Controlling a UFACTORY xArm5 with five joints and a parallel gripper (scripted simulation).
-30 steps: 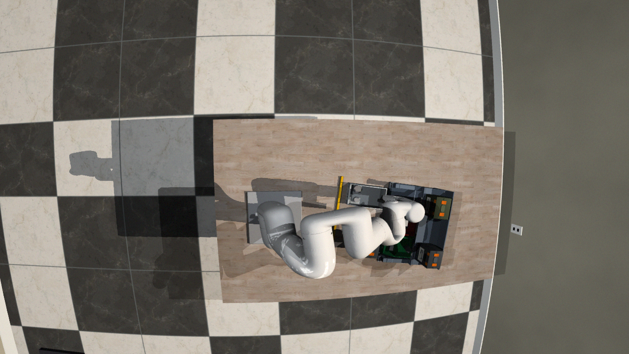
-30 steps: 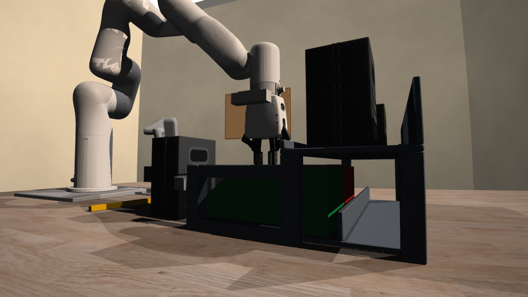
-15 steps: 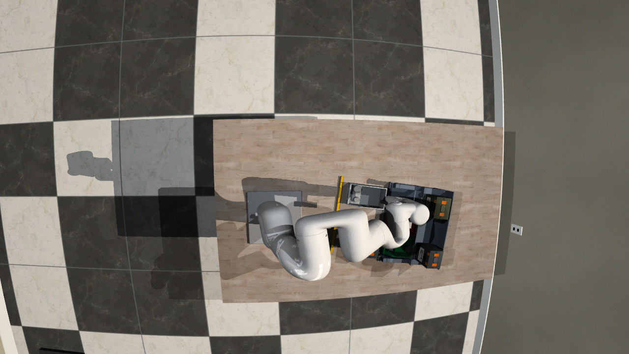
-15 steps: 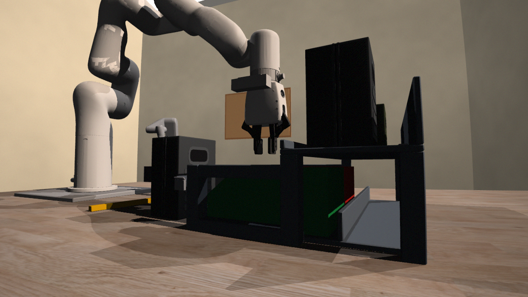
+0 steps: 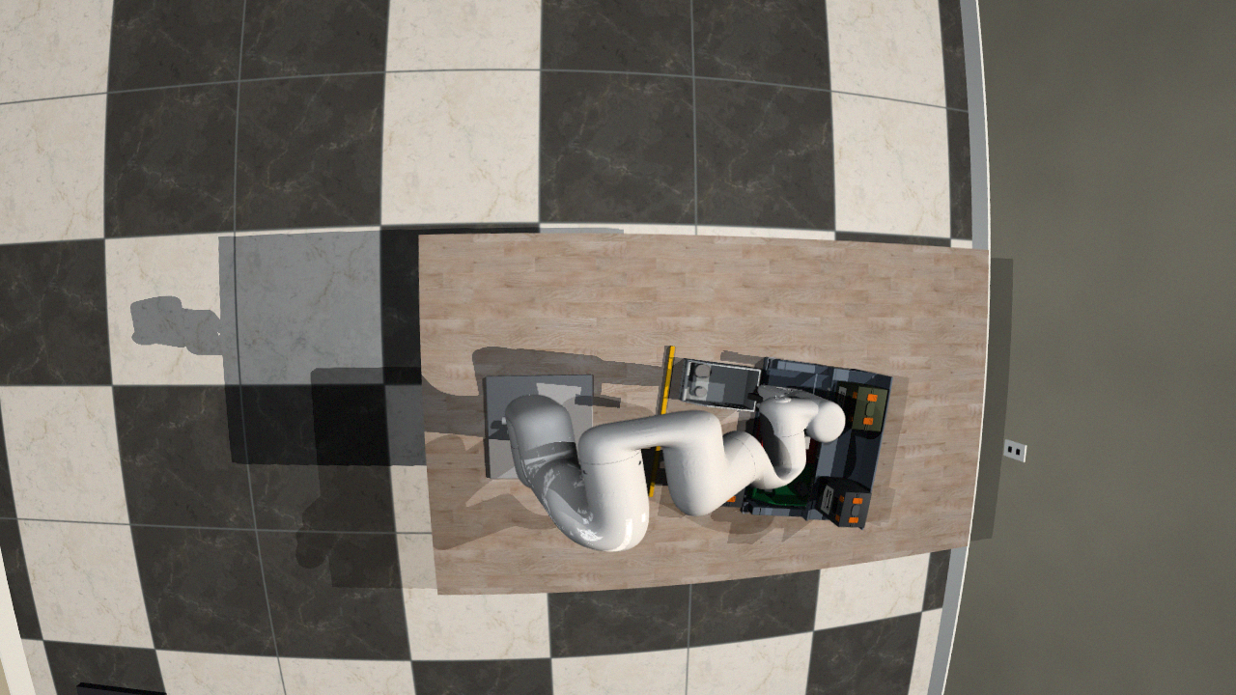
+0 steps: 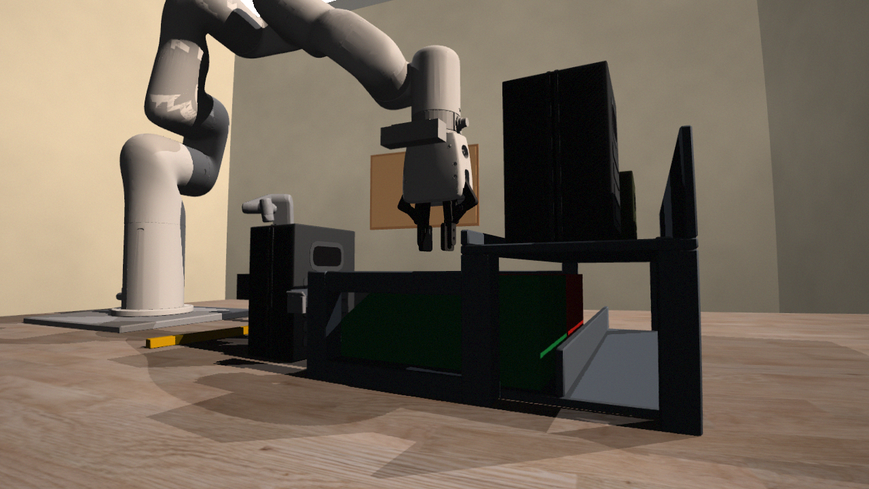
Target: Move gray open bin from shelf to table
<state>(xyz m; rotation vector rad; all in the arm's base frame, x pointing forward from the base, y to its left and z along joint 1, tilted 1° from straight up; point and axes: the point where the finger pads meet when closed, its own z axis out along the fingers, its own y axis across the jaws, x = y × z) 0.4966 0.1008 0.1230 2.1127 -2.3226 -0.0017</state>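
The gray open bin stands upright on the table just left of the dark shelf, with pale parts in it. In the side view the bin shows a pale pipe-shaped part sticking out of its top. My gripper hangs pointing down above the shelf's lower rail, to the right of the bin and apart from it. Its fingers stand a little apart with nothing between them. From above, my wrist hides the fingers.
A green bin and a red one behind it sit in the shelf's lower level. Tall black bins stand on the upper level. A yellow bar lies between my base plate and the gray bin.
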